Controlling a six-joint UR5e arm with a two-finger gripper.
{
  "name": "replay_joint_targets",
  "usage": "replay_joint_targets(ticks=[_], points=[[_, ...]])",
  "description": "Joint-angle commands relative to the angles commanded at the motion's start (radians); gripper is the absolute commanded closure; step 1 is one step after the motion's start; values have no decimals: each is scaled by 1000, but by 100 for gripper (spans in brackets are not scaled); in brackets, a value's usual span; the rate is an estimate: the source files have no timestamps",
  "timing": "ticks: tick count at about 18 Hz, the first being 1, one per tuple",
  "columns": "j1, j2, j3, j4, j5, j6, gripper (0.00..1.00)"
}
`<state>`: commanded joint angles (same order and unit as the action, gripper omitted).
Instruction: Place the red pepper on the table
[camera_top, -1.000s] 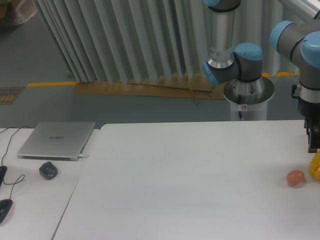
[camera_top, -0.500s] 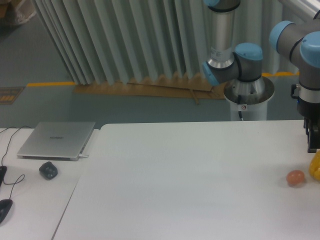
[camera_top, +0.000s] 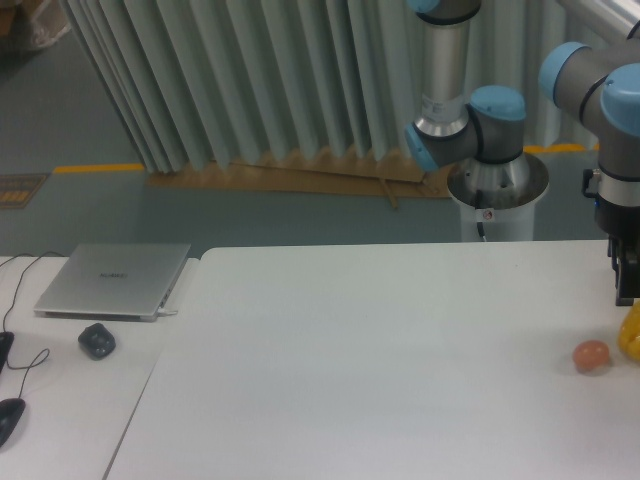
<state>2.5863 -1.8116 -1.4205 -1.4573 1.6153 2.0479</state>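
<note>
The red pepper does not show in this view. The white table (camera_top: 380, 360) fills the lower middle and right. At the far right edge my gripper (camera_top: 627, 285) hangs well above the tabletop, pointing down and partly cut off by the frame. Only one dark side of it shows, so I cannot tell how its jaws stand or whether anything is between them. Directly under it lies a yellow object (camera_top: 631, 337), also cut by the frame edge.
An orange-pink ball (camera_top: 591, 356) rests on the table left of the yellow object. A smaller white desk at the left carries a closed laptop (camera_top: 113, 280), a dark mouse (camera_top: 97, 341) and cables. The arm's base (camera_top: 497, 190) stands behind the table.
</note>
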Motion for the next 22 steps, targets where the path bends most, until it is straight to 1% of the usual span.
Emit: replay_joint_targets(ticks=[14, 18, 19, 21, 22], points=[[-5, 3, -6, 0, -2, -2, 0], [-2, 6, -5, 0, -9, -23, 0], [-2, 8, -5, 5, -9, -29, 0], [0, 9, -3, 53, -8, -28, 0], [2, 9, -5, 63, -9, -28, 0]])
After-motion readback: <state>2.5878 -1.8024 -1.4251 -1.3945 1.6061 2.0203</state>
